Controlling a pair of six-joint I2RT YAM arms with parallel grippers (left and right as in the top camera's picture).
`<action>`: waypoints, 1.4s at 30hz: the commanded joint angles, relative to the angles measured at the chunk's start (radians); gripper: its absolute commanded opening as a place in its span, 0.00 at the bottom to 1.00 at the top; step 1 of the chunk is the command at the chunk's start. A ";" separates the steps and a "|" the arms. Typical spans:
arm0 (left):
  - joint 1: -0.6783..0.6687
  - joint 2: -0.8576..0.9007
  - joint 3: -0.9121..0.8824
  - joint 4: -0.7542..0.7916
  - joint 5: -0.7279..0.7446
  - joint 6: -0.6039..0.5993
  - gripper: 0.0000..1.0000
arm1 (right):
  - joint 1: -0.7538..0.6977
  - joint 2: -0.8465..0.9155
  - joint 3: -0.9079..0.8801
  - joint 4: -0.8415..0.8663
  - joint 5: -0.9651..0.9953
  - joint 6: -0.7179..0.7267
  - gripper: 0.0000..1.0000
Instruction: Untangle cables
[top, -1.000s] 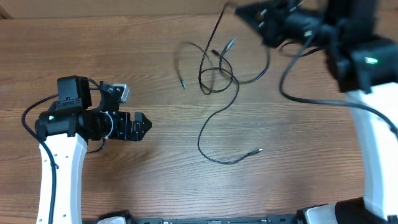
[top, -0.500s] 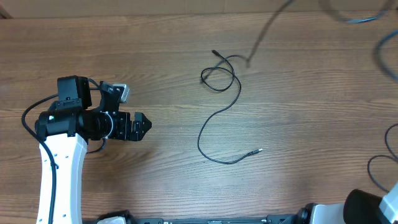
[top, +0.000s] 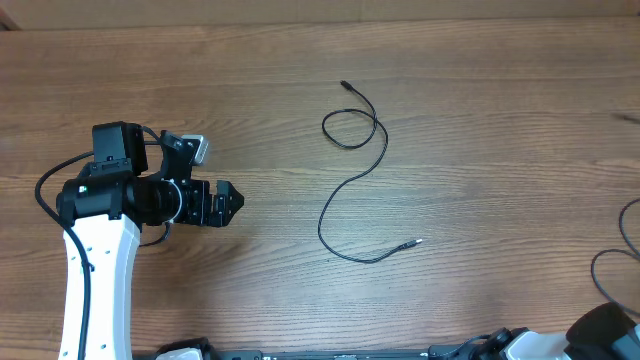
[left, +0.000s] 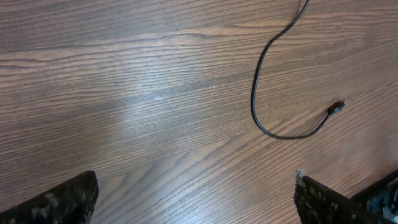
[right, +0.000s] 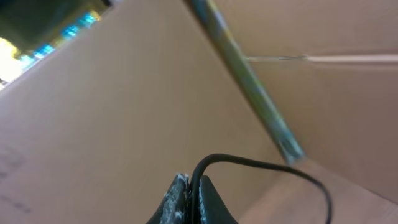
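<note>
Overhead view: the left end effector (top: 230, 201) sits over the left of the brown wood-grain tabletop (top: 480, 150). Its fingers (left: 59, 202) are spread wide and hold nothing. A thin black cable with a silvery plug tip (top: 347, 187) lies loose mid-tabletop, with a small loop at the far end and an S-curve down to the tip. It is well apart from the left end effector. The right end effector (right: 188, 198) shows only in its wrist view, fingers pressed together and pinching a second thin black cord (right: 261, 165) that arcs off right.
</note>
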 joint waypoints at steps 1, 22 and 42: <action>0.000 0.002 -0.004 0.001 0.000 -0.014 1.00 | 0.004 0.043 0.025 -0.058 0.026 -0.130 0.04; 0.000 0.002 -0.004 0.001 0.000 -0.014 1.00 | 0.006 0.299 0.019 -0.369 0.447 -0.174 0.04; 0.000 0.002 -0.004 0.001 0.000 -0.014 1.00 | 0.040 0.506 0.019 -0.617 0.350 -0.227 0.89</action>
